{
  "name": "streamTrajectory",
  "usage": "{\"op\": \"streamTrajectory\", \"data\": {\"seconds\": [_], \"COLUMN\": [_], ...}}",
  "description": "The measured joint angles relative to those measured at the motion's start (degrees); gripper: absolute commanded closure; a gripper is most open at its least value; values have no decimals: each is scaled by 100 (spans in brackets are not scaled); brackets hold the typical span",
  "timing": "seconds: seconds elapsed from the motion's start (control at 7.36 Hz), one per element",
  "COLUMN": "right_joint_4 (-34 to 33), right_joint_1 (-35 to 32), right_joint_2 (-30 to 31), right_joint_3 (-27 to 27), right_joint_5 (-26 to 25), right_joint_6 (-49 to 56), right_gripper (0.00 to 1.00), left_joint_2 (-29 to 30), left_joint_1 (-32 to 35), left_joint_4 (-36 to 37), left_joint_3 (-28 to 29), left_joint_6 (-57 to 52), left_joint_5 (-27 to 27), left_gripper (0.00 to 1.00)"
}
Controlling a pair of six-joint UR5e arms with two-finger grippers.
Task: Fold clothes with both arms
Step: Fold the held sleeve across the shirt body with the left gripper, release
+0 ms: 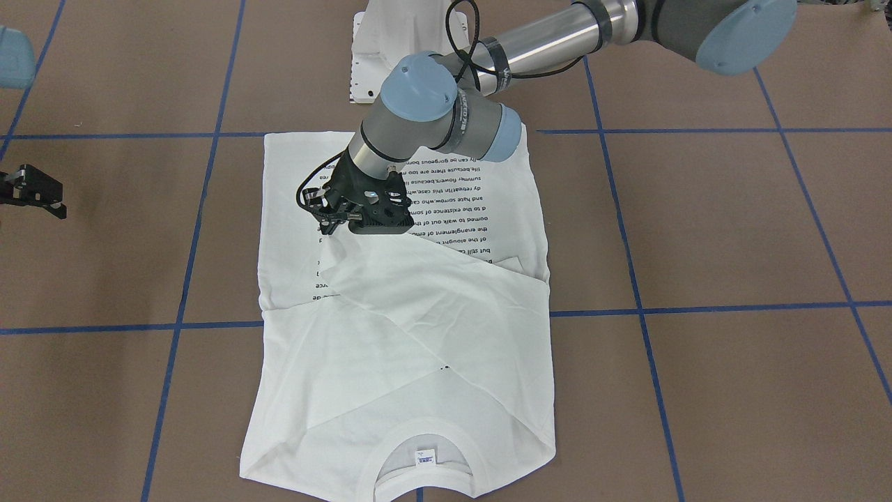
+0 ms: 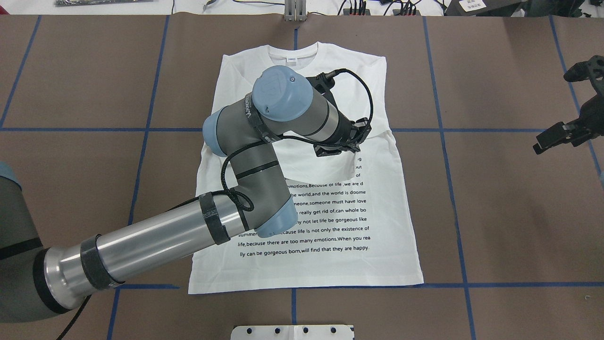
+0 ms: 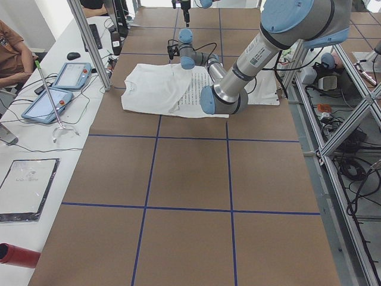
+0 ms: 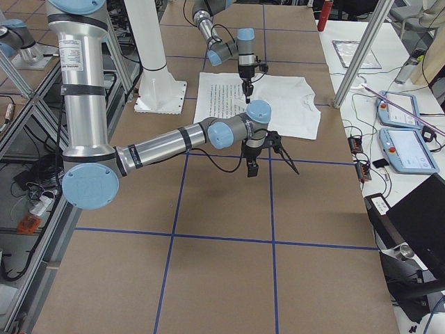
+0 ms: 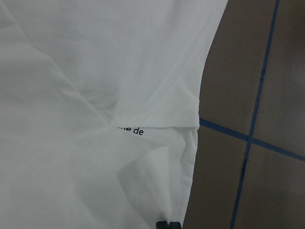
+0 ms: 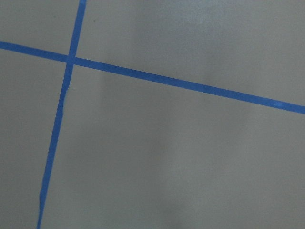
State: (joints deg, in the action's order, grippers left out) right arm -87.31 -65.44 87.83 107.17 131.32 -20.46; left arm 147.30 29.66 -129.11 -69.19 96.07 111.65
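Observation:
The white T-shirt (image 1: 418, 335) lies flat on the brown table, black text up, with its collar (image 1: 425, 436) and neck label (image 1: 424, 457) on the side away from the robot. It also shows in the overhead view (image 2: 330, 222). One sleeve is folded diagonally across the chest. My left gripper (image 1: 333, 231) points down over the shirt's middle and is shut on that sleeve's end. In the left wrist view the pinched fingertips (image 5: 167, 224) meet the cuff. My right gripper (image 2: 561, 106) is open and empty, above bare table well off the shirt's side.
The white pedestal base (image 1: 390, 42) stands behind the shirt's hem. Blue tape lines (image 1: 697, 307) grid the brown table. An operator (image 3: 12, 47), tablets (image 3: 50, 101) and a red cylinder (image 3: 18, 253) are on the side bench beyond the table.

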Motion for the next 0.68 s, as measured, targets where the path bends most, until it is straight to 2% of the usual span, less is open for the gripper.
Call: {"op": "streamTrajectory", "data": {"seconds": [0.14, 0.27, 0.41, 0.68], "right_joint_4": [-10, -16, -14, 4], "right_joint_1": [1, 0, -2, 1], "right_joint_2": [-74, -116, -134, -147], "right_joint_3": [-2, -1, 1, 4], "right_joint_5": [23, 51, 83, 109], "right_joint_6": [-16, -24, -29, -36], "right_gripper": [0, 0, 0, 0], "left_joint_2": [-5, 0, 7, -44], "left_joint_1": [-32, -87, -184, -311], "left_joint_4": [-44, -82, -200, -580], "left_joint_3": [12, 16, 18, -8], "left_joint_6": [0, 12, 35, 19], "left_joint_5": [-2, -5, -7, -4], "left_gripper": [74, 16, 0, 0]}}
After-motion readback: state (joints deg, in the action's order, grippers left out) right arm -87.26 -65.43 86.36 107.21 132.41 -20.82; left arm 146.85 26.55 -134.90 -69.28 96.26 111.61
